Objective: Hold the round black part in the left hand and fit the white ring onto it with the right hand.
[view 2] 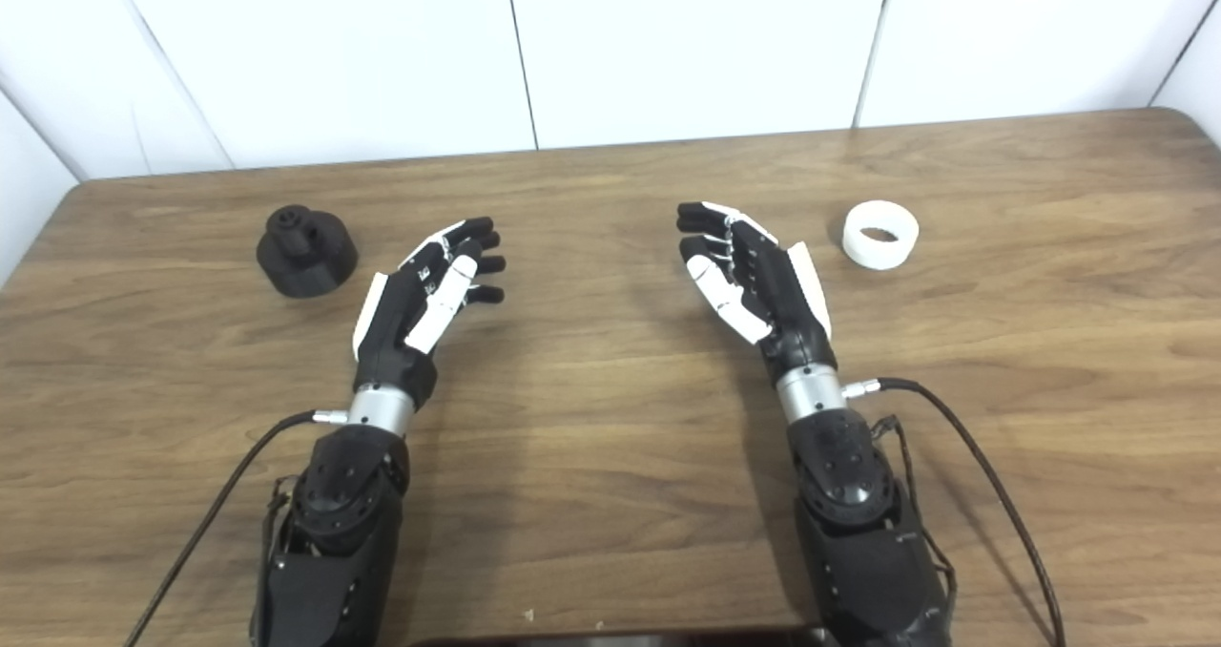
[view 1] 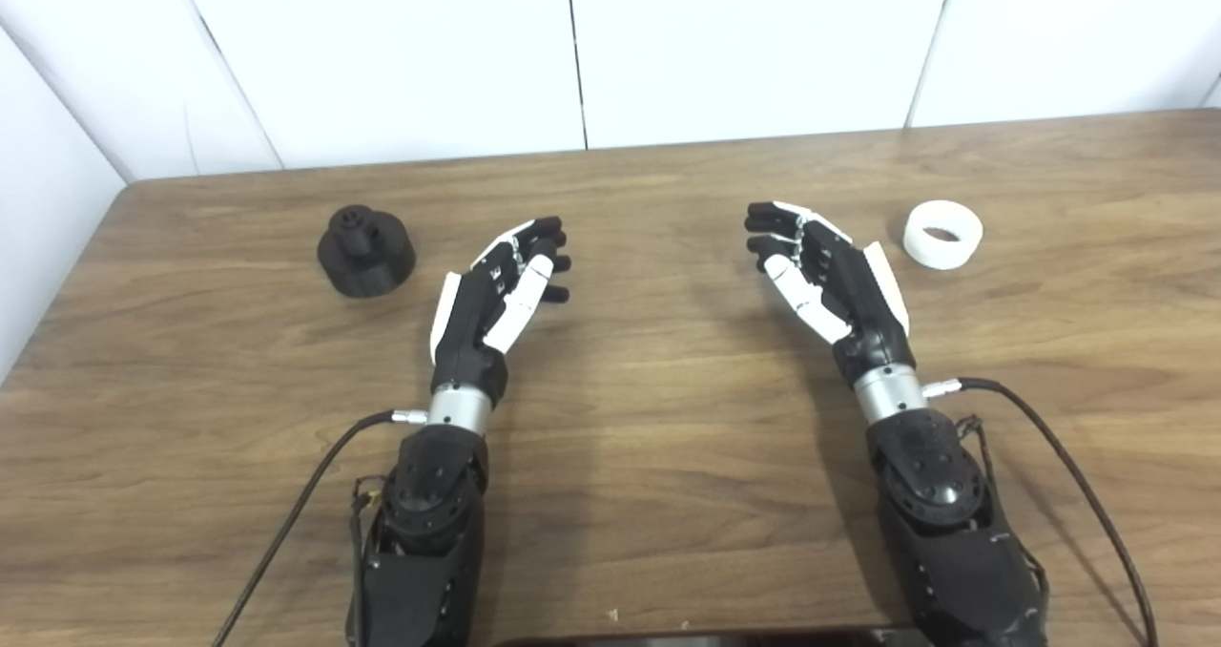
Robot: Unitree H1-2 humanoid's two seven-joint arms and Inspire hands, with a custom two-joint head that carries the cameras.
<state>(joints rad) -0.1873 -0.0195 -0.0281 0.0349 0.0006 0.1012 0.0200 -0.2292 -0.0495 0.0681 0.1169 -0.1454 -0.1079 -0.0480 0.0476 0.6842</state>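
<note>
On my table (view 1: 610, 552) — one round black part (view 1: 366, 251) at 10 o'clock | one white ring (view 1: 942, 234) at 2 | left hand (view 1: 496, 299), right hand (view 1: 830, 275) — both spread, empty.

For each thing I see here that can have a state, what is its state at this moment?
Black part: upright on the table, knob on top, not held, apart from both hands.
White ring: on the table, lying flat, its hole facing up, not held, not fitted.
Left hand: open, empty, right of the black part.
Right hand: open, empty, left of the ring.
</note>
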